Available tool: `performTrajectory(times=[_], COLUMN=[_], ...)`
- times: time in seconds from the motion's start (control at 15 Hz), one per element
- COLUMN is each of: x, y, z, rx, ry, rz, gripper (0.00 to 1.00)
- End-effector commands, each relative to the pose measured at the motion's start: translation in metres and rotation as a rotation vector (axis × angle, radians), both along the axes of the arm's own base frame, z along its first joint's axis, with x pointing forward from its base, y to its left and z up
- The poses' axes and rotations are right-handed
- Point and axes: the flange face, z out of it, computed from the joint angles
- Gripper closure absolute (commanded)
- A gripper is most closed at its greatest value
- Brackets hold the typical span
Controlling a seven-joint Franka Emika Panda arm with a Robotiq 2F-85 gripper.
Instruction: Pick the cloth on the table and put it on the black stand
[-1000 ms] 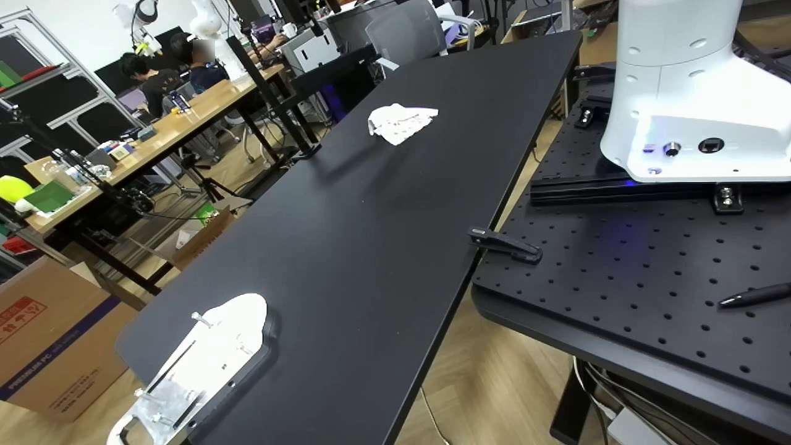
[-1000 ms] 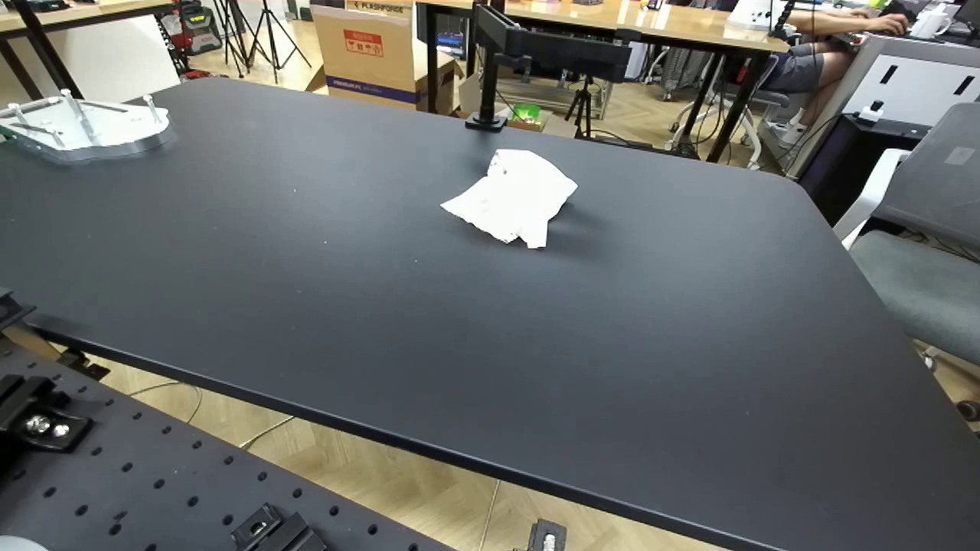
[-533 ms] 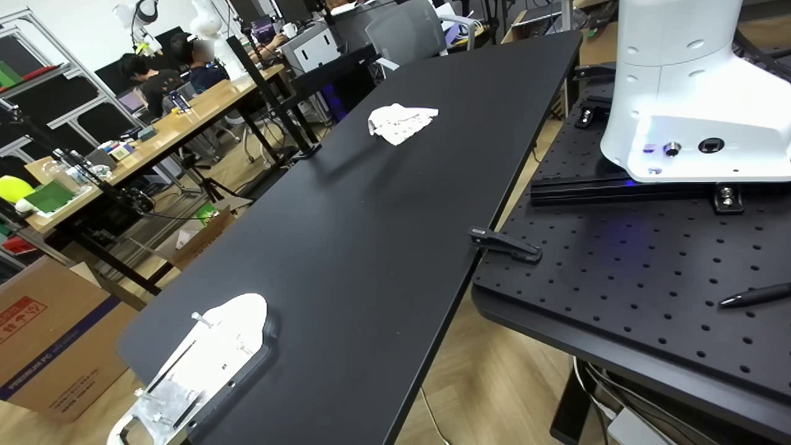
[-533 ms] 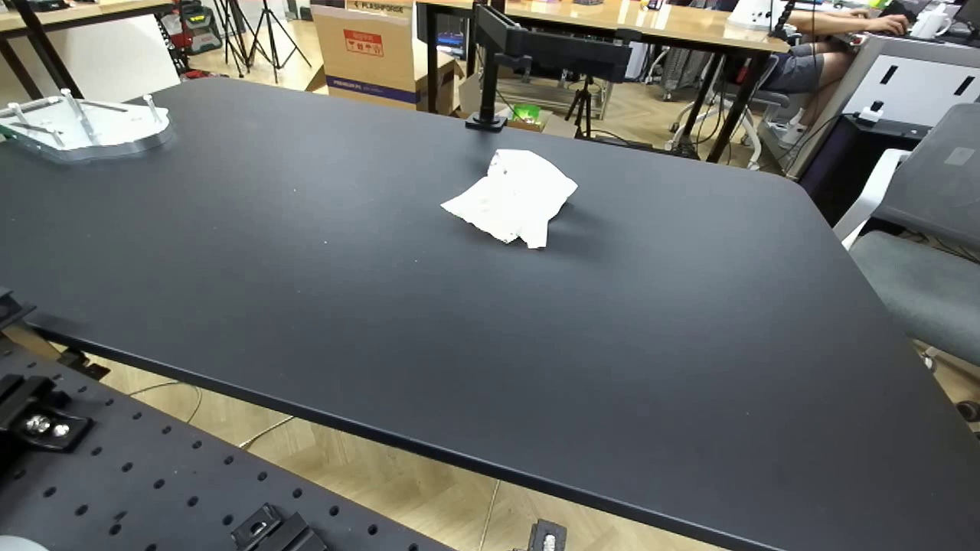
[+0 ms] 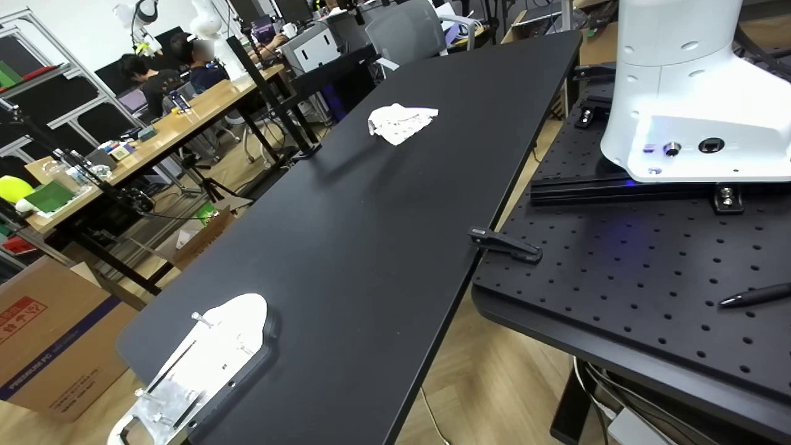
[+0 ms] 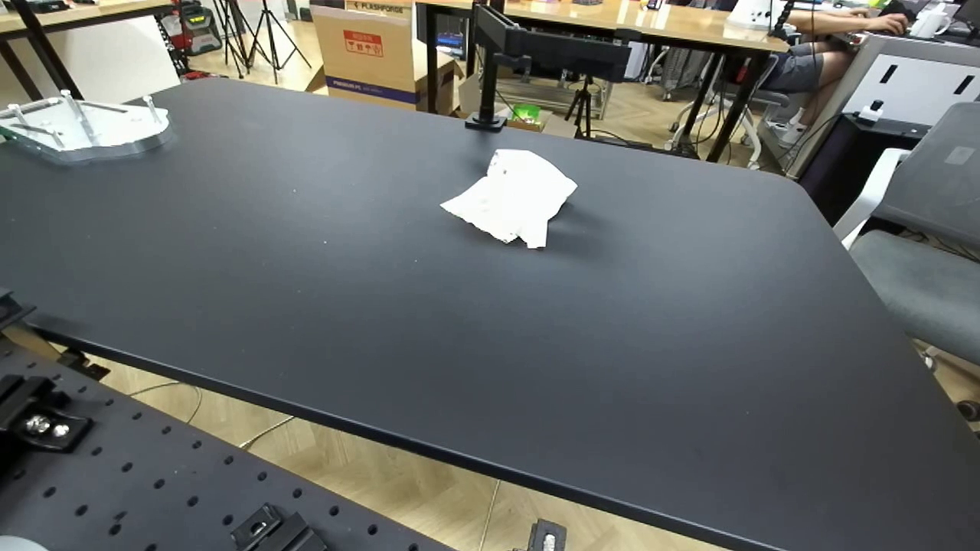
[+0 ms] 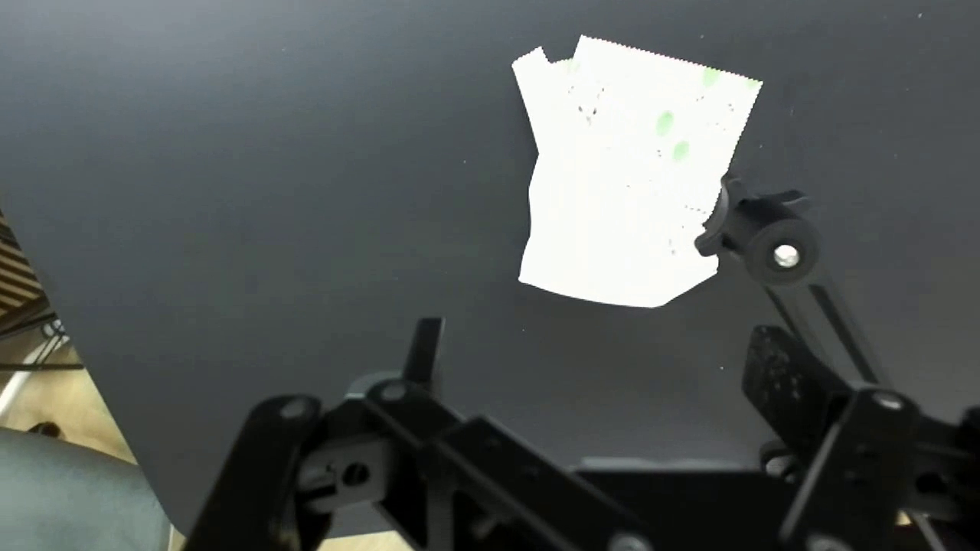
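Note:
The cloth is white with small green and dark spots and lies crumpled on the black table. It shows in both exterior views [image 5: 400, 125] [image 6: 522, 195] and in the wrist view [image 7: 624, 176]. A black stand with a post and a jointed arm stands at the far table edge in both exterior views [image 5: 262, 86] [image 6: 488, 84]. In the wrist view what looks like its arm's round end [image 7: 781, 256] overlaps the cloth's edge. My gripper [image 7: 597, 344] is open and empty, its fingers apart below the cloth in that picture. The gripper is outside both exterior views.
A white plate-like fixture with upright pegs [image 5: 228, 340] sits at one end of the table [image 6: 321, 306]. A grey chair [image 6: 926, 229] stands by the other end. The white robot base [image 5: 692, 123] stands on a perforated black plate [image 5: 618, 259], with a black clamp [image 5: 505, 244] at its edge.
The white robot body above its base has turned slightly. The cloth, the stand and the fixture have not moved.

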Motion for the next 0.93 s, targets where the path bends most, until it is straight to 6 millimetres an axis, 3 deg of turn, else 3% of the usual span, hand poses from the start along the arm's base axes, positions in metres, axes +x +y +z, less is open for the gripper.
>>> performTrajectory(times=[0.0,0.13,0.2,0.53,0.87], x=[-0.013,-0.017,-0.013,-0.010,0.019], y=[-0.030,-0.041,-0.036,-0.041,-0.043], z=[-0.013,-0.025,-0.019,-0.032,-0.078], rx=[0.065,0.081,0.065,0.063,0.050], ry=[-0.054,-0.063,-0.046,-0.053,0.016], rz=[-0.163,-0.227,-0.150,-0.218,-0.280], gripper=[0.00,0.00,0.00,0.00,0.00])
